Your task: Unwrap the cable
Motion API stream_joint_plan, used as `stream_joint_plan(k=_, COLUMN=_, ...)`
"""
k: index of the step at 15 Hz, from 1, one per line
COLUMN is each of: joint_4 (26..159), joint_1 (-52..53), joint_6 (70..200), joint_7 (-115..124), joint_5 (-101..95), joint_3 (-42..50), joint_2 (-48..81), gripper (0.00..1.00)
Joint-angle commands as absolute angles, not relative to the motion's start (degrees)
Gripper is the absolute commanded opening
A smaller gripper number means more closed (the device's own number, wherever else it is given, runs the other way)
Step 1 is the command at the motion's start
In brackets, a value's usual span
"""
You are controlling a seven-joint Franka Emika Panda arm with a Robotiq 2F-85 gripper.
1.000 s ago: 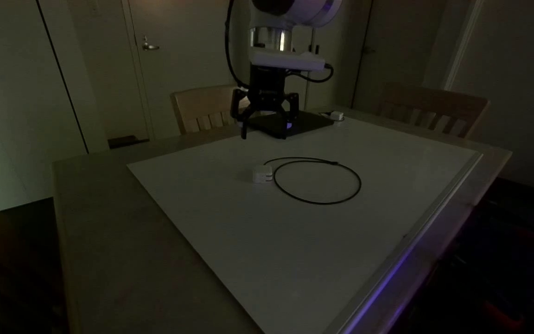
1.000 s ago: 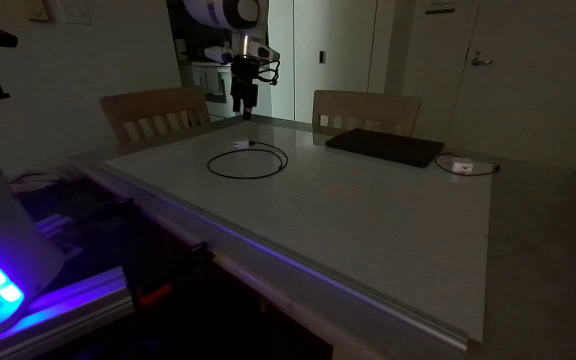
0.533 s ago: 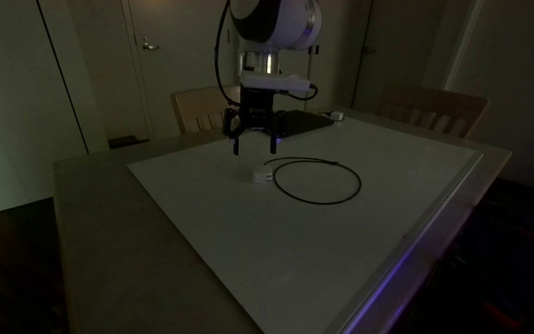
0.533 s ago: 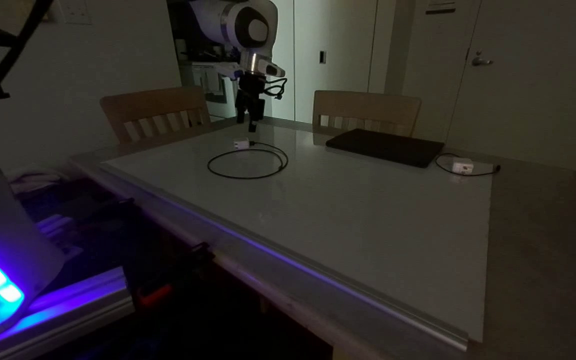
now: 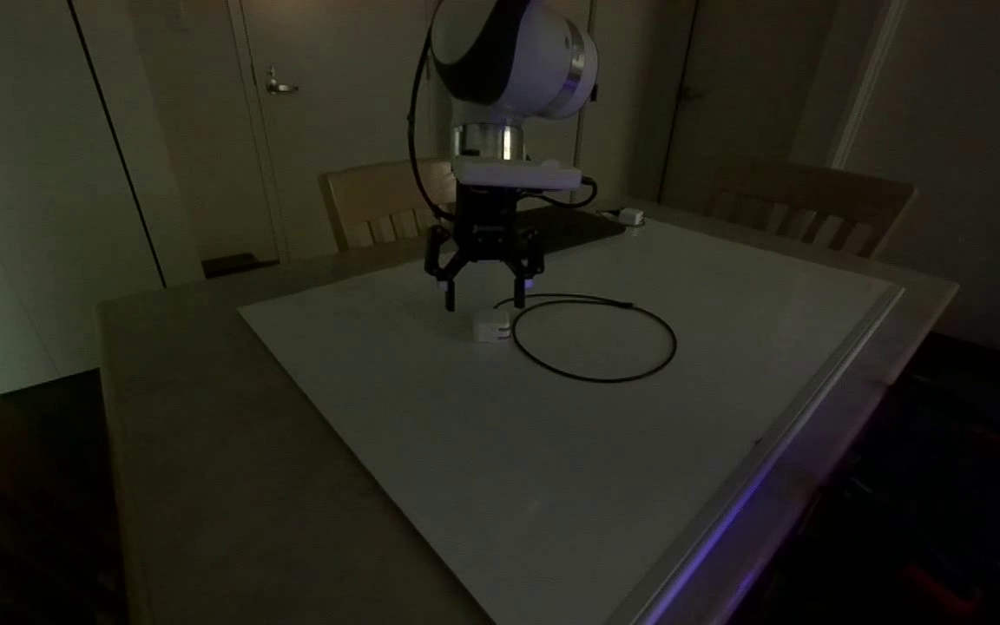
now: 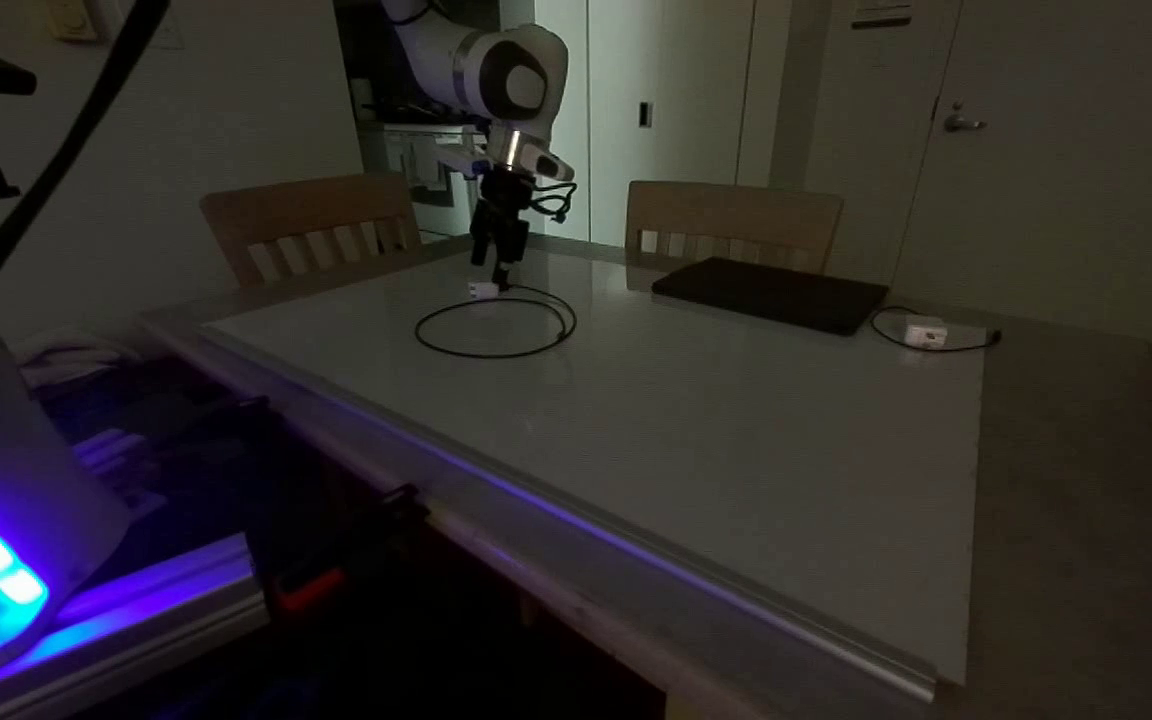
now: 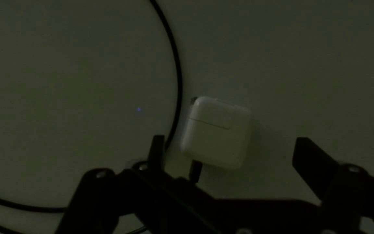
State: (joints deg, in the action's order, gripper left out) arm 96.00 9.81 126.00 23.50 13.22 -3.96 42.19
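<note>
Thin black cable [image 5: 602, 381] lies looped on a flat white board [image 5: 517, 486], its boxy white plug [image 5: 490, 326] near the black two-fingered gripper [image 5: 484, 305], whose fingers [image 7: 313, 165] stand wide apart over the board.

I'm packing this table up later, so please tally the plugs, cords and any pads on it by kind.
Cords: 2, the wide-looped black cable and a smaller black cord
Plugs: 2, the cable's white plug and a second white plug
Pads: 1, the flat black pad
Total: 5
</note>
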Motion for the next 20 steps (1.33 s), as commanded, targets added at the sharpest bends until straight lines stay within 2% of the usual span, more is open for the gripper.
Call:
stream_joint_plan(k=1, joint_4=93.29, joint_1=8.13, joint_6=123.77, joint_7=21.37, joint_5=15.42, joint_3=-4.80, joint_2=44.05, gripper=1.00)
stream_joint_plan(k=20, joint_4=91.73, joint_1=6.58, joint_6=121.47, joint_7=21.20, joint_5=21.32, joint_3=-5.42, joint_2=46.77, gripper=1.00)
